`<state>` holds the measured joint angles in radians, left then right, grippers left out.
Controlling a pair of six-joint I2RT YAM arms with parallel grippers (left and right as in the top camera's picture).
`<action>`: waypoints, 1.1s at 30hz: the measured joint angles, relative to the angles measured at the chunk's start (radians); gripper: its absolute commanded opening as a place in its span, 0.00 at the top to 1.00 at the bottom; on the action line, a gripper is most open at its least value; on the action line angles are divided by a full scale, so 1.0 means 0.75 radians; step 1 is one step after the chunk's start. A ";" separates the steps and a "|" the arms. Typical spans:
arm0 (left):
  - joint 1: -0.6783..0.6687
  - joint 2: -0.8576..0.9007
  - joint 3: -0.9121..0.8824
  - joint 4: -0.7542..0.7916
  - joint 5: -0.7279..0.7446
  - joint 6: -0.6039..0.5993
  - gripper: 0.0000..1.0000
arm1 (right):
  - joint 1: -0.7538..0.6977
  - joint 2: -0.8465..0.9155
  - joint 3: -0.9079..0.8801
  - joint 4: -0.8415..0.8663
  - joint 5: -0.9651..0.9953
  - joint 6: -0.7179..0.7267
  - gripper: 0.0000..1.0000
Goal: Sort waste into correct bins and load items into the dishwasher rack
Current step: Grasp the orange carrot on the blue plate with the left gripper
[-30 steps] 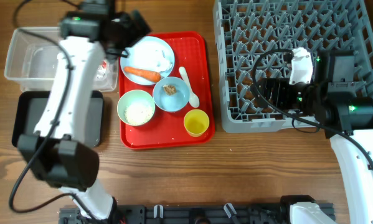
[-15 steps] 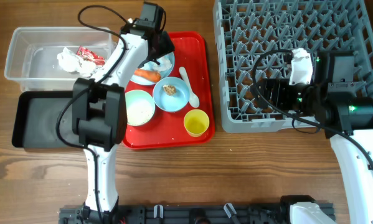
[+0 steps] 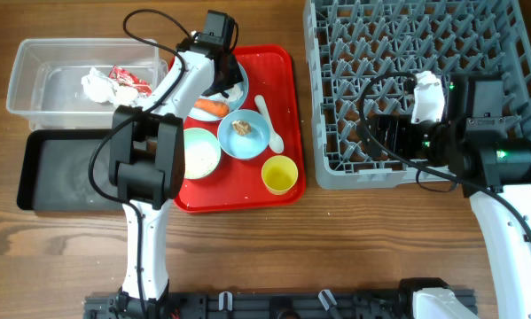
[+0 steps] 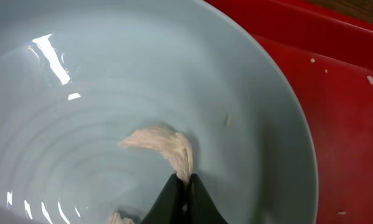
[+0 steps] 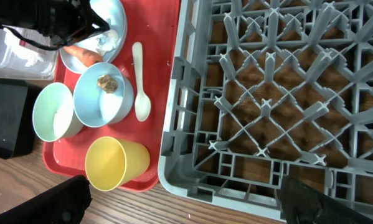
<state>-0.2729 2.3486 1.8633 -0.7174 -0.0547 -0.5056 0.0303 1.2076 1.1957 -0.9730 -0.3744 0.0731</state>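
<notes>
My left gripper [image 4: 186, 182] is shut on a scrap of crumpled white paper [image 4: 164, 142] lying in the light blue plate [image 4: 111, 74]. From overhead the left gripper [image 3: 222, 78] sits over that plate [image 3: 238, 89], at the back of the red tray, just behind the orange carrot [image 3: 212, 106]. The blue bowl [image 3: 245, 137] holds a brown scrap [image 3: 243, 128]. Rice fills the green bowl [image 3: 200, 152]. The yellow cup [image 3: 279, 175] and white spoon [image 3: 269, 124] rest on the tray too. My right gripper [image 3: 387, 133] hangs open and empty over the grey rack [image 3: 416, 53].
The clear tub [image 3: 43, 93] at the back left holds crumpled paper [image 3: 95, 85] and a red-and-white wrapper [image 3: 128, 78]. In front of it lies the black tray [image 3: 66, 173]. The red serving tray [image 3: 247, 197] lies between the bins and the rack.
My left arm swung from the clear tub over to the blue plate, and its jaws went from open to shut on the paper scrap. The right arm stayed still.
</notes>
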 measured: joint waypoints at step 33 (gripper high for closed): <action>0.547 -0.395 -0.008 -0.371 -0.194 -0.010 0.00 | 0.000 0.000 0.000 -0.049 0.000 -0.036 0.00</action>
<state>0.1375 2.0521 1.8576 -0.9955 -0.2005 -0.5129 0.0303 1.2076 1.1957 -1.0096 -0.3744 0.0463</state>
